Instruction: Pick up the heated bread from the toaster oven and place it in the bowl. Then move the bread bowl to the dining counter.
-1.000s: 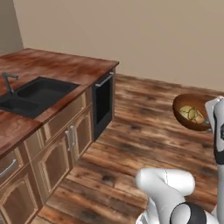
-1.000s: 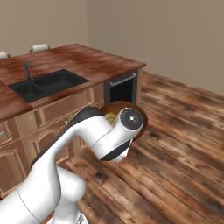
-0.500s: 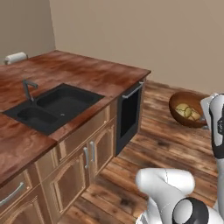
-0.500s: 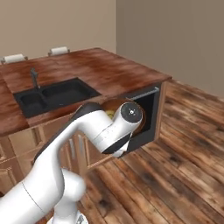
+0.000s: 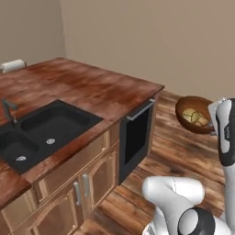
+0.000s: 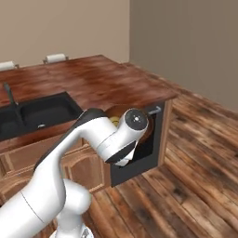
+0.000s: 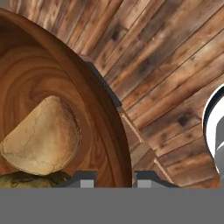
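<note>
Wooden plank floor (image 5: 183, 151) and plain beige walls surround the dining counter (image 5: 87, 92), a reddish-brown tabletop with a black double sink (image 5: 41, 133) and a black tap (image 5: 8, 110) at about 9 o'clock in the left base view. Compared with half a second ago and one second ago, the whole picture has shifted: the tabletop now looks larger and sits more in the middle of both base views, so the base has driven nearer to it while the things themselves did not move by their own. For the task this means the first part looks finished, because the heated bread (image 7: 41, 135) lies already inside the bowl (image 7: 100, 109), and the carrying toward the tabletop is in progress. The bowl (image 5: 195, 114) hangs in the air above the floor at about 3 o'clock in the left base view, well apart from the tabletop's near corner. In the hand view the end effector (image 7: 114, 178) is pressed tightly on the bowl's rim, with one fingertip (image 7: 83, 178) inside the bowl and the other outside. The bread rests at about 8 o'clock in that view, beside a second darker lump (image 7: 30, 179) at the lower edge, which I cannot identify.
</note>
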Controlling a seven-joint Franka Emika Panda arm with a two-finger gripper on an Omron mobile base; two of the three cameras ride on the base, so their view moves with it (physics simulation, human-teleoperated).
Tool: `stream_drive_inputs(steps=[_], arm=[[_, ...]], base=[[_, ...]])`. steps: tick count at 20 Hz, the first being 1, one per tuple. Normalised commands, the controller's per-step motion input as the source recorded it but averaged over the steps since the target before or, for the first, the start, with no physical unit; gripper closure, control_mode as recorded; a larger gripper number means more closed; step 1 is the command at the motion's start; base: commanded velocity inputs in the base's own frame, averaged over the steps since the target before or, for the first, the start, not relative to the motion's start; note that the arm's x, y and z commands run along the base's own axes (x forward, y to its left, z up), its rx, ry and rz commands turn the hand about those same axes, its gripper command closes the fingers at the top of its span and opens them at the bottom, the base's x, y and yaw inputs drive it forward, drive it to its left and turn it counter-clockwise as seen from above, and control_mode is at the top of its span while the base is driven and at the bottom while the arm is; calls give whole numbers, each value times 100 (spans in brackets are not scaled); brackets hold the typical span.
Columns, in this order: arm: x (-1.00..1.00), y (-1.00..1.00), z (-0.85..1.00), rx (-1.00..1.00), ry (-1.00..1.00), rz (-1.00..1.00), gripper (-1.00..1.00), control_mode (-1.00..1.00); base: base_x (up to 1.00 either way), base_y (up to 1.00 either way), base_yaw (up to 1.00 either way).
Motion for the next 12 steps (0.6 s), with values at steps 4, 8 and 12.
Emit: stream_drive_inputs(steps=[4,8,12], arm=[[0,0,0,0,0,0,100,100],[0,0,0,0,0,0,100,100],[0,0,0,0,0,0,100,100]], base=[[100,-100,8],[100,-68,36],[100,-31,60]])
